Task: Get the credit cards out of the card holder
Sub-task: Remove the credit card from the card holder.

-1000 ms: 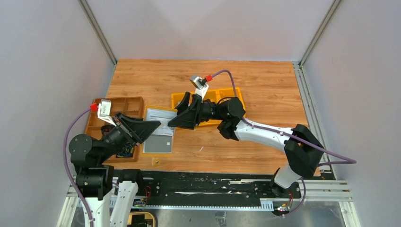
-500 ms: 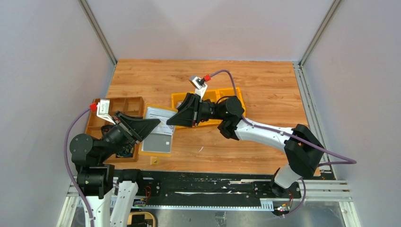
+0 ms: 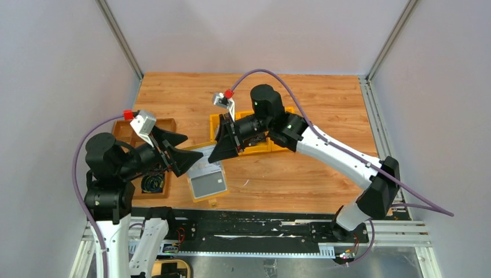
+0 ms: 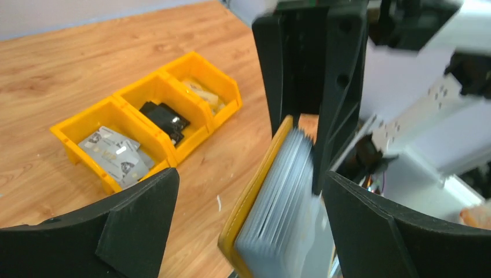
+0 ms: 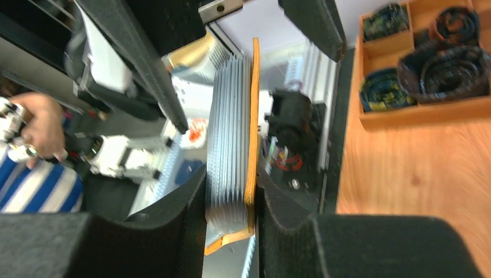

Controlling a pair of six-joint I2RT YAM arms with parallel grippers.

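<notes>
The mustard-yellow card holder (image 3: 206,176) hangs open above the table, grey lining up. In the right wrist view its grey pocket leaves (image 5: 229,139) fan out from the yellow cover (image 5: 253,116). My right gripper (image 3: 214,155) (image 5: 231,191) is shut on one end of it, one finger on the leaves and one on the cover. My left gripper (image 3: 186,149) (image 4: 249,182) is wide open; the card holder (image 4: 272,202) hangs between its fingers, untouched. I cannot make out single credit cards in the pockets.
A row of yellow bins (image 3: 260,132) (image 4: 147,124) stands behind the right gripper; one holds several grey cards (image 4: 113,153), another a black thing. A brown compartment tray (image 3: 145,152) (image 5: 417,75) with coiled cables sits at the left under my left arm.
My left gripper has opened wide and let go of the card holder. The right gripper has closed on the holder and turned.
</notes>
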